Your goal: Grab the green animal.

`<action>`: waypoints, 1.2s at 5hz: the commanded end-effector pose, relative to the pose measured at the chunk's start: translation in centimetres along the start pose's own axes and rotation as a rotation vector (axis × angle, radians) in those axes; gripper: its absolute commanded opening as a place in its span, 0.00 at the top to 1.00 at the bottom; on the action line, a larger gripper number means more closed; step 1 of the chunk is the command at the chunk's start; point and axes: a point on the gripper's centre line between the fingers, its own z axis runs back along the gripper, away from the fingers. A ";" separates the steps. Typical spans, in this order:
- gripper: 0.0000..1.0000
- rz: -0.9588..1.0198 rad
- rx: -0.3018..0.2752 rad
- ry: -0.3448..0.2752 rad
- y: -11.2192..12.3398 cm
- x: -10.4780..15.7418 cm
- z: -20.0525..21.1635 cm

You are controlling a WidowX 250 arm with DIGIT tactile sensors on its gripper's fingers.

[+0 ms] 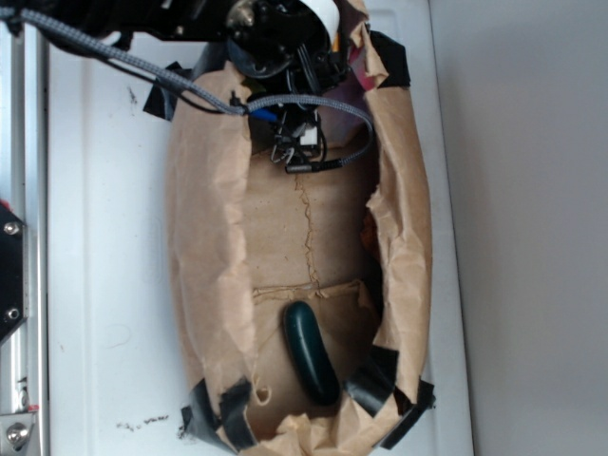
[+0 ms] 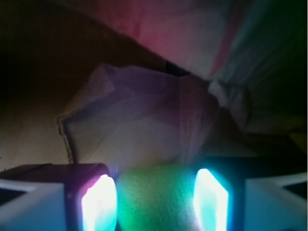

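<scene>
**Observer:** Where is the green animal right now?

**Me:** Between my jaws. In the wrist view a fuzzy lime-green body, the green animal [image 2: 156, 197], fills the gap between my two glowing fingers [image 2: 99, 204], and its fuzz meets the inner face of each one. My gripper [image 2: 156, 202] sits low inside the brown paper bag [image 1: 204, 275], at its far end under the arm. The exterior view hides the toy completely; my own wrist and cables cover that spot.

**Observer:** So are you holding it?

**Me:** I judge that my jaws are clenched on it. There is no visible gap on either side of the fuzz. How firm the squeeze is, I cannot tell from here.

**Observer:** Which step is that, then?

**Me:** The grasp itself seems made, so the lift is what remains. The toy looks soft, so it will squash rather than slip, which helps me.

**Observer:** What does the lift call for?

**Me:** Rising straight, and slowly. Crumpled paper folds [image 2: 144, 115] stand just beyond my fingertips, and the torn bag walls lean in around me, so a sideways pull could drag the bag along the white surface [image 1: 104, 285].

**Observer:** And the dark green oblong thing?

**Me:** That dark green oblong object [image 1: 312, 351] lies at the other end of the bag, well apart from me. It is not my target.
</scene>
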 end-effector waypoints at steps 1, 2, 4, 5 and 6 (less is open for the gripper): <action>1.00 0.020 0.004 -0.011 1.6 0.0 1.4; 1.00 0.019 0.004 -0.011 1.6 0.0 1.4; 1.00 0.022 -0.093 -0.038 -0.6 0.0 5.6; 1.00 0.037 -0.127 -0.007 -2.2 0.2 8.7; 1.00 0.026 -0.216 0.020 -3.2 0.0 11.2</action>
